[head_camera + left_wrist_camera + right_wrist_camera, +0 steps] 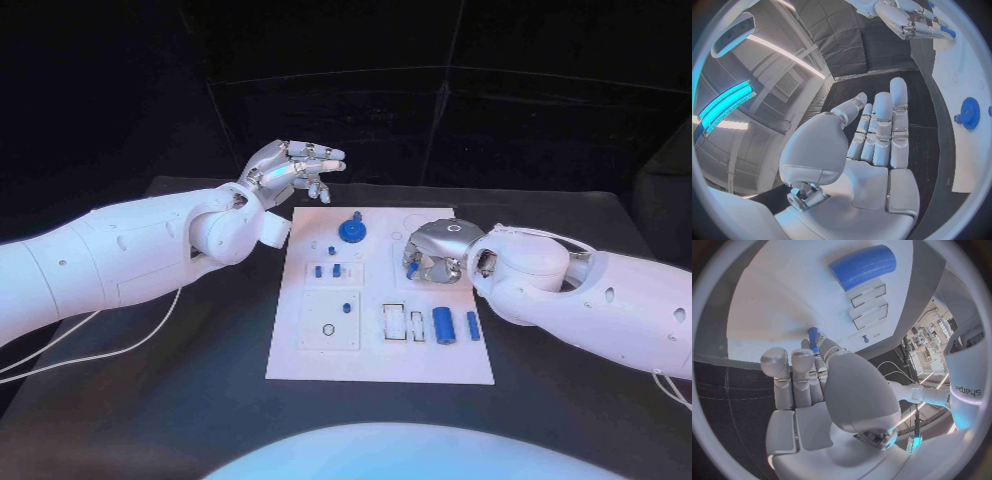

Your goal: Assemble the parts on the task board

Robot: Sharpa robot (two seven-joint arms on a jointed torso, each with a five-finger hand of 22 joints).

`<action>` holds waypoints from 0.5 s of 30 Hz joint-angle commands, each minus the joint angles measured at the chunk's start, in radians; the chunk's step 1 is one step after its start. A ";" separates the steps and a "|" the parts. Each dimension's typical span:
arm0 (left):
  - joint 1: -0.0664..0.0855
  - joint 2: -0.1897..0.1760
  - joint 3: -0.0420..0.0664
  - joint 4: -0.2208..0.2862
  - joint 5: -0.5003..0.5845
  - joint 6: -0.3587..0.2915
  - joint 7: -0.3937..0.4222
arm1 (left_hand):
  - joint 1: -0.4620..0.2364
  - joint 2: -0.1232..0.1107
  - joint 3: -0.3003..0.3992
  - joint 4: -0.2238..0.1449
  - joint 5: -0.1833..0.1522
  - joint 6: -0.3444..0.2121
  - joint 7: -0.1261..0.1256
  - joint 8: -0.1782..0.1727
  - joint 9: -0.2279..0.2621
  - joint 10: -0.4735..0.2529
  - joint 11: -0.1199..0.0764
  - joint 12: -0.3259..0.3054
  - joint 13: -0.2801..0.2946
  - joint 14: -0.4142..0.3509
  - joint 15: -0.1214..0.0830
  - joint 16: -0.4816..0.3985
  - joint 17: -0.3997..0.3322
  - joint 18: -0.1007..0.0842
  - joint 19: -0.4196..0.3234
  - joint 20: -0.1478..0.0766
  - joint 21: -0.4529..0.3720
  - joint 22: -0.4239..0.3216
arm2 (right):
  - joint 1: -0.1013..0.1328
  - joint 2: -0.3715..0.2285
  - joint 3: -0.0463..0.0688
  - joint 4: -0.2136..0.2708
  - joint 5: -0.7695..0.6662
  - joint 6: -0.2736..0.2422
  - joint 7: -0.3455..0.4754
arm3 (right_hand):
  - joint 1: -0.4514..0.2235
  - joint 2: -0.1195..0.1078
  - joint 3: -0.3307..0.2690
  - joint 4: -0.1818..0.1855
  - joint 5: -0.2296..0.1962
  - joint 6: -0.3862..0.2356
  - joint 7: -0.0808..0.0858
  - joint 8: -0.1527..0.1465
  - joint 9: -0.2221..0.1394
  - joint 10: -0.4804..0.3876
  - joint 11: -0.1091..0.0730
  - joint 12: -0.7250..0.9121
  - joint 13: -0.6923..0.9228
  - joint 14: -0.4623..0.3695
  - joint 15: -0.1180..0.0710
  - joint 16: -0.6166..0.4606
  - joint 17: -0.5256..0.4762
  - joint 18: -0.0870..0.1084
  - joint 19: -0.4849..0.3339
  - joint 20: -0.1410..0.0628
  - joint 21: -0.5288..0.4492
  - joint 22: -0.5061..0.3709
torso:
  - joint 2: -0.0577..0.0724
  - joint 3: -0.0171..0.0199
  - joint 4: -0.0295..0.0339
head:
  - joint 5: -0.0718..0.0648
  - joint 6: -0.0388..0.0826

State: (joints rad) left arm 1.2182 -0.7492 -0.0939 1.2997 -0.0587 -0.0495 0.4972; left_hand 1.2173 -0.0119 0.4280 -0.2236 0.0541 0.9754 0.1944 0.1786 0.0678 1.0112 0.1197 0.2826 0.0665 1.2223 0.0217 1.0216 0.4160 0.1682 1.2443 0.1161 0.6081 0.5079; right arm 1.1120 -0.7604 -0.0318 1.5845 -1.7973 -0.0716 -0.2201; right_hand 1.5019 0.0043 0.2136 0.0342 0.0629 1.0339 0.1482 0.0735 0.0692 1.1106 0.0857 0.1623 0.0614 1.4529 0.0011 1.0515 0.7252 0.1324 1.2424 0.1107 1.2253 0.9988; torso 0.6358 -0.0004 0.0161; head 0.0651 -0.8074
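Left hand [296, 165]: up off the bench, by the far left corner of the task board [378, 360], fingers apart, holding nothing | blue gear [351, 231]: sits near the board's far edge | right hand [437, 252]: low over the board, pinching a small blue peg [812, 335] | tip: keep the peg straight, go slow.

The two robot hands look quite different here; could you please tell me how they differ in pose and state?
The left robot hand hovers beyond the task board's far left corner, fingers apart and holding nothing. The right robot hand is low over the board's right side, fingers curled around a small blue part. Both are silver, on white arms.
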 commanded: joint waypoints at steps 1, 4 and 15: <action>0.001 -0.001 0.001 0.001 0.005 0.012 0.002 | 0.005 0.008 -0.006 0.000 0.002 -0.009 0.001 0.005 0.001 -0.008 0.001 0.004 0.001 -0.004 0.003 0.005 -0.001 0.014 0.006 0.002 -0.004 -0.001 | 0.002 0.001 0.001 0.000 -0.007 -0.018 -0.003 | 0.004 -0.002 0.046 -0.007 -0.006 0.020 -0.001 0.006 0.000 0.025 -0.002 -0.008 0.001 0.007 -0.004 0.016 0.018 -0.017 0.015 -0.003 0.017 0.023 | 0.000 -0.0005 0.0004 | -0.001 -0.001; 0.001 -0.001 0.001 0.002 0.005 0.012 0.002 | 0.005 0.008 -0.006 0.000 0.002 -0.009 0.001 0.005 0.001 -0.008 0.001 0.004 0.001 -0.004 0.003 0.005 -0.001 0.014 0.006 0.002 -0.004 -0.001 | 0.002 0.002 0.001 0.001 -0.006 -0.036 -0.001 | 0.007 -0.006 0.092 -0.019 -0.008 0.047 -0.003 0.015 0.004 0.059 -0.008 -0.006 0.004 0.013 -0.010 0.042 0.051 -0.024 0.035 -0.008 0.043 0.061 | 0.000 -0.0004 0.0005 | 0.000 -0.002; 0.001 -0.002 0.001 0.002 0.005 0.012 0.002 | 0.005 0.008 -0.006 0.000 0.002 -0.009 0.001 0.005 0.001 -0.008 0.001 0.004 0.001 -0.004 0.003 0.005 -0.001 0.014 0.006 0.002 -0.004 -0.001 | 0.001 -0.013 0.001 0.036 0.014 -0.108 0.010 | -0.018 -0.036 0.215 -0.064 -0.009 0.088 -0.003 0.020 0.006 0.125 -0.016 -0.021 0.008 0.015 -0.015 0.088 0.098 -0.034 0.057 -0.018 0.087 0.119 | -0.001 0.0001 0.0000 | -0.001 -0.003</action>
State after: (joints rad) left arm 1.2181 -0.7510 -0.0939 1.3006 -0.0587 -0.0485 0.4962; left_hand 1.2173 -0.0119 0.4280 -0.2236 0.0541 0.9754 0.1944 0.1786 0.0678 1.0112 0.1197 0.2826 0.0665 1.2223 0.0216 1.0216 0.4158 0.1682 1.2443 0.1161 0.6081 0.5081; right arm 1.1109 -0.7719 -0.0325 1.6109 -1.7944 -0.1234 -0.2181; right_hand 1.4830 -0.0252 0.4203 -0.0309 0.0526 1.1149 0.1434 0.0972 0.0783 1.1994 0.0999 0.1468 0.0697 1.4651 -0.0111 1.1354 0.8214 0.1159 1.2944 0.0910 1.3080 1.1173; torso 0.6358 -0.0004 0.0166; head 0.0639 -0.8103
